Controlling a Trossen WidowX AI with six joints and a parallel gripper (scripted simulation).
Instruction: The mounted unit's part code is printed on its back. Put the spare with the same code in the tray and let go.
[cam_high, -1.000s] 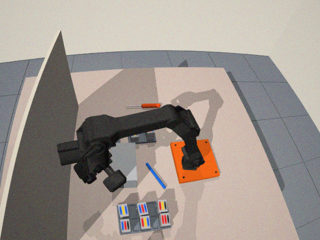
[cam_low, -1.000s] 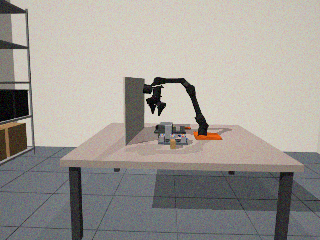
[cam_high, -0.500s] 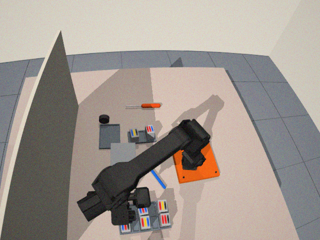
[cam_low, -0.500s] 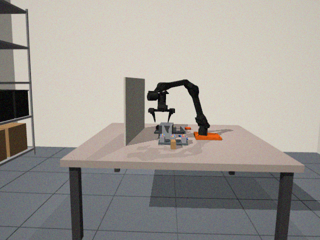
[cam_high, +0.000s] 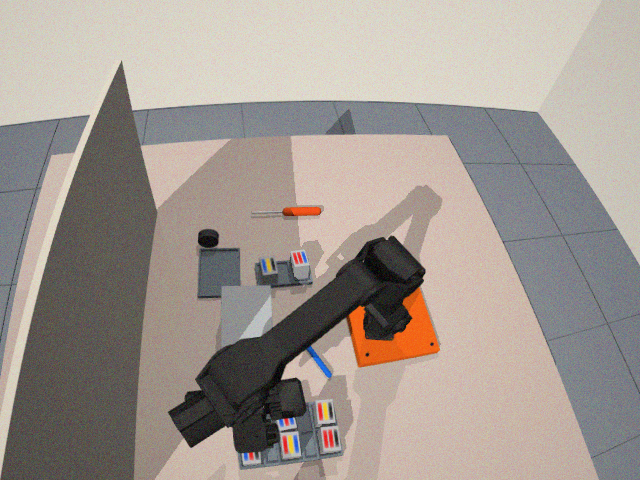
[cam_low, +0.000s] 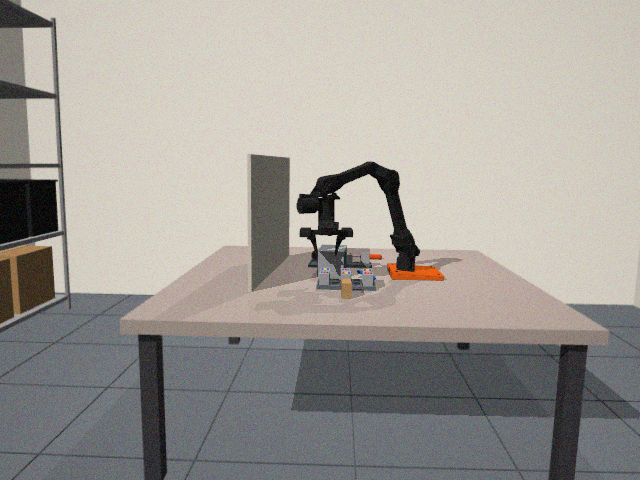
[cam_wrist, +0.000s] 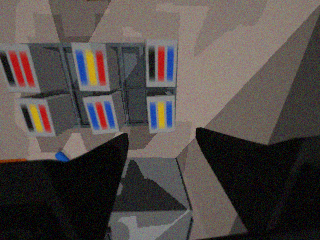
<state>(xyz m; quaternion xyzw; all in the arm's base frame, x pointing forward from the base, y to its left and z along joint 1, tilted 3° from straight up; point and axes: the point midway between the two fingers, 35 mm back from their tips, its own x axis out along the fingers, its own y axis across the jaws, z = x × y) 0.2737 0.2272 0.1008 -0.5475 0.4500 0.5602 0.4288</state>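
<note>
The grey mounted unit (cam_high: 245, 312) (cam_low: 324, 262) (cam_wrist: 150, 225) stands upright; its back code is not readable now. The dark tray (cam_high: 219, 273) behind it is empty. The spare rack (cam_high: 305, 421) (cam_wrist: 133, 107) holds several striped spares. In the wrist view its far row has black-red-red (cam_wrist: 21, 68), blue-yellow-red (cam_wrist: 91, 68) and black-red-blue (cam_wrist: 161, 63); the near row has black-yellow-red (cam_wrist: 37, 117), blue-red-blue (cam_wrist: 102, 115) and blue-yellow-blue (cam_wrist: 161, 114). My gripper (cam_low: 326, 252) (cam_wrist: 162, 135) is open and empty, pointing down above the rack area.
A tall panel (cam_high: 103, 258) (cam_low: 269, 222) stands along the left. A small holder (cam_high: 284, 279) with two striped units is right of the tray. A black disc (cam_high: 208, 238), a screwdriver (cam_high: 302, 210), a blue pen (cam_high: 318, 361) and a wooden block (cam_low: 346, 288) lie around.
</note>
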